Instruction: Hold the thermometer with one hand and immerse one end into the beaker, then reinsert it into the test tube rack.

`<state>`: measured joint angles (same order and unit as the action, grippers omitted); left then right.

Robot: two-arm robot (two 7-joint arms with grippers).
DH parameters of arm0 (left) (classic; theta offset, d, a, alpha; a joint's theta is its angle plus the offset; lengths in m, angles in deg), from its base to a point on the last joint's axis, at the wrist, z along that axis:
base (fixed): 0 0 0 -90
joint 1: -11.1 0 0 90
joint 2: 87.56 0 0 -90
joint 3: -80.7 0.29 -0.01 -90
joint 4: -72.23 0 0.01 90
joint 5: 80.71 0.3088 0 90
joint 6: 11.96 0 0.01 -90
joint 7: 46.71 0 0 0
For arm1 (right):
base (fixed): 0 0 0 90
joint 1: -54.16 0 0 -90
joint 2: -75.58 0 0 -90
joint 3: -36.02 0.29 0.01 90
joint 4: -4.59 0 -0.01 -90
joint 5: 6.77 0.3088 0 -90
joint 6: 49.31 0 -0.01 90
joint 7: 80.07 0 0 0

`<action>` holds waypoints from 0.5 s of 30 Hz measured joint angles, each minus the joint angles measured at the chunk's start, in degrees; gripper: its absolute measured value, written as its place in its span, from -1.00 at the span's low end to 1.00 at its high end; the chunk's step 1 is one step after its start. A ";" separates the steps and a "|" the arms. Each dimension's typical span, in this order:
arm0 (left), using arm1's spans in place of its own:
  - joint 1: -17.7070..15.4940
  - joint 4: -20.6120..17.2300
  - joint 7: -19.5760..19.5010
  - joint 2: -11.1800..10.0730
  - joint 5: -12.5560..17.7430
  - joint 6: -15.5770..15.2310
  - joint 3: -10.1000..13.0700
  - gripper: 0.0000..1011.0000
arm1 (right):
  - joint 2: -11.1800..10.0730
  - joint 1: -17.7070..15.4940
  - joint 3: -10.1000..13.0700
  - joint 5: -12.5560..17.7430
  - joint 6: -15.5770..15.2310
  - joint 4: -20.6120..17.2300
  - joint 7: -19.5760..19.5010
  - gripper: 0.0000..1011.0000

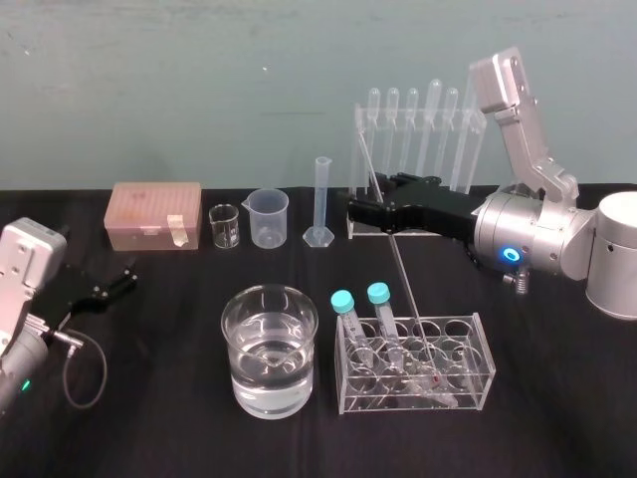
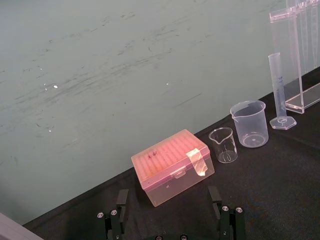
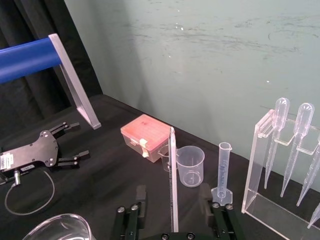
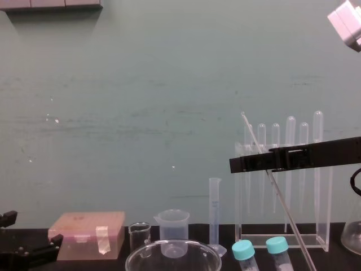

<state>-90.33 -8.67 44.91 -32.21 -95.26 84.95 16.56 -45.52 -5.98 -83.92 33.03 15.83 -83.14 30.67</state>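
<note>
Silver-grey arm links, black right tool — blue ring light at its wrist.

No readable text anywhere. Scale marks on the thermometer and the graduated cylinder too fine to make out; dark scribbles atop the pink box illegible; likewise the white sticker on the left hand.

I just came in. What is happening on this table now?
The right claw is open around the thermometer, whose lower end stands in the low rack beside two capped tubes. It has not closed on it yet. The beaker of water stands left of the rack. The left claw is parked open at the far left.
</note>
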 joint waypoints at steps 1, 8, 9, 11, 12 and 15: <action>0.00 0.00 0.00 0.00 0.00 0.00 0.00 0.99 | 0.00 0.00 0.01 0.01 0.00 -0.01 0.00 0.32; 0.00 0.00 0.00 0.00 0.00 0.00 0.00 0.99 | 0.00 -0.04 0.04 0.07 0.02 -0.04 0.01 -0.12; 0.00 0.00 0.00 0.00 0.00 0.00 0.00 0.99 | 0.00 -0.05 0.05 0.08 0.02 -0.03 0.01 -0.16; 0.00 0.00 0.00 0.00 0.00 0.00 0.00 0.99 | 0.00 -0.05 0.06 0.10 0.03 -0.04 0.02 -0.32; 0.00 0.00 0.00 0.00 0.00 0.00 0.00 0.99 | 0.00 -0.05 0.06 0.10 0.04 -0.04 0.01 -0.35; 0.00 0.00 0.00 0.00 0.00 0.00 0.00 0.99 | 0.00 -0.05 0.06 0.11 0.05 -0.04 0.03 -0.56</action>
<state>-90.33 -8.67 44.92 -32.21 -95.25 84.95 16.56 -45.52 -6.03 -83.86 33.13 15.88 -83.18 30.70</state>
